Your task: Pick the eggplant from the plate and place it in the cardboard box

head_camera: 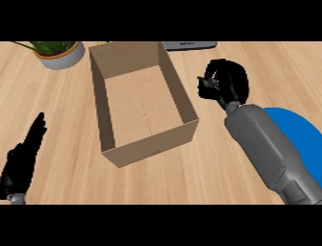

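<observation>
Head view: the right hand's fingers (pixel 206 85) are curled inward, closed round a dark rounded body that reads as the eggplant (pixel 236 74). Its skin is nearly as dark as the hand, so where one ends and the other begins is hard to make out. The right hand (pixel 220 92) sits just right of the cardboard box's (pixel 149 144) right wall, level with the box's far half and outside its rim. How high it is above the counter cannot be told.

From the wrist the grey right forearm (pixel 266 149) runs near and right to the lower edge of the view. It crosses over the left part of a blue plate (pixel 312 139), which lies on the wooden counter (pixel 213 168) right of the box and apart from it. So the eggplant is in the hand, off the plate, and outside the box.

The box stands open-topped in the middle of the counter, long side running far to near and turned slightly, with its brown inner walls and floor showing.

At the near left, well apart from the box, the left hand (pixel 23 158) rests with straight fingers held together and pointing away.

At the far left stands a grey pot with a green plant (pixel 60 53), close to the box's far left corner. A flat grey object (pixel 188 45), cut by the view's edge, lies just beyond the box's far right corner.
</observation>
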Tool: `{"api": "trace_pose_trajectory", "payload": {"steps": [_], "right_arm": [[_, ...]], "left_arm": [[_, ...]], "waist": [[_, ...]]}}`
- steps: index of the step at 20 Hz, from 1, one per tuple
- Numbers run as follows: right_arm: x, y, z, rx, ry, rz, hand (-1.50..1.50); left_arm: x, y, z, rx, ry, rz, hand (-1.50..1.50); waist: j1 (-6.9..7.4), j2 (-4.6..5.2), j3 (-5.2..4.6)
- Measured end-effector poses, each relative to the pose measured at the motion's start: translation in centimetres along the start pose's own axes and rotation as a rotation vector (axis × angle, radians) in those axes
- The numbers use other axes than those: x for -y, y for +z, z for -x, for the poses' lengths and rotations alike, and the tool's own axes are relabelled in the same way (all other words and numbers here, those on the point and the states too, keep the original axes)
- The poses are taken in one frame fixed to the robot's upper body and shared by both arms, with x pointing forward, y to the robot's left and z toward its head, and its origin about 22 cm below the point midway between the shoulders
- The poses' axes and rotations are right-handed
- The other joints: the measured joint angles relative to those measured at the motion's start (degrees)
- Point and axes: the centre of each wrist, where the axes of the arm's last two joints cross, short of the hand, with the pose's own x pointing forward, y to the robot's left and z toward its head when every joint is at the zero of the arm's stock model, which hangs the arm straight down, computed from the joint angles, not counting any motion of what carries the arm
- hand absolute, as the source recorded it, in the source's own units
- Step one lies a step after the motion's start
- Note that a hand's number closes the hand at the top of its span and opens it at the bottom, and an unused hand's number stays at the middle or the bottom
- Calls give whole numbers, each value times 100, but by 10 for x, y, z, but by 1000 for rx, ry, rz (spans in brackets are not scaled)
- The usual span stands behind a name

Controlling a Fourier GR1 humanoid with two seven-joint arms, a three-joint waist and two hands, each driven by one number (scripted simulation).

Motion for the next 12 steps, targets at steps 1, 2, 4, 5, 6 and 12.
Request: {"api": "trace_pose_trajectory", "payload": {"steps": [1,2,4,5,6,12], "right_arm": [[2,2,-14,21,-18,10,150],[5,4,-30,40,-37,17,150],[13,9,-58,67,-54,30,150],[16,14,-71,75,-63,38,150],[24,17,-84,79,-72,49,150],[55,43,-148,26,-45,71,150]], "left_arm": [[0,0,0,0,2,-1,0],[1,1,1,1,4,-1,0],[3,2,1,2,8,6,0],[2,2,0,8,11,10,0],[3,1,-2,16,11,12,0],[3,-4,-13,57,10,30,0]], "waist": [[-1,11,3],[10,27,5],[32,51,9],[54,68,12],[83,91,14],[327,218,28]]}}
